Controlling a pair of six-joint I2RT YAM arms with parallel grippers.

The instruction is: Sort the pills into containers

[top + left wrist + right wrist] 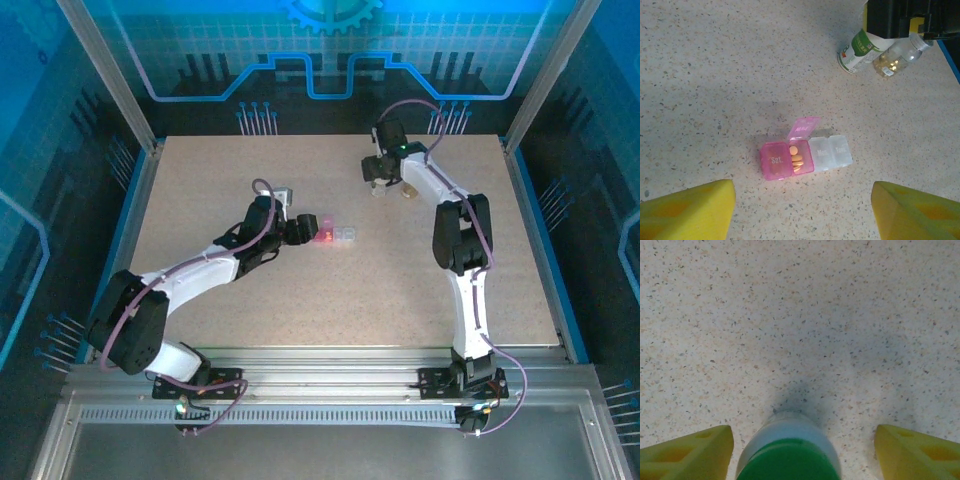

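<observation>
Box (333,236) sits near the middle of the table (200,190), a strip of four small compartments, two pink and two clear. From the left wrist the box (805,155) reads plainly. The end pink cell, marked "Sat", is closed. The pink one next to it has its lid (802,127) flipped up, with a few orange oval pills (796,160) lying inside. The two clear cells are closed, and I cannot tell what is in them.

The left gripper (300,228) hangs just beside the box on its left. Its jaws are spread wide, and the yellow fingers (690,210) are apart from the box and touch nothing.

Toward the far right of the table stands the bottle (380,188), white with a green label, and the vial (408,190) is just beside it. The vial (895,57) looks clear, with something golden inside. The right gripper (380,178) is over the bottle (860,50). From its wrist the green cap (787,462) lies between the fingers (690,455), jaws spread, with a gap showing on one side. I cannot tell what the bottle holds.
</observation>
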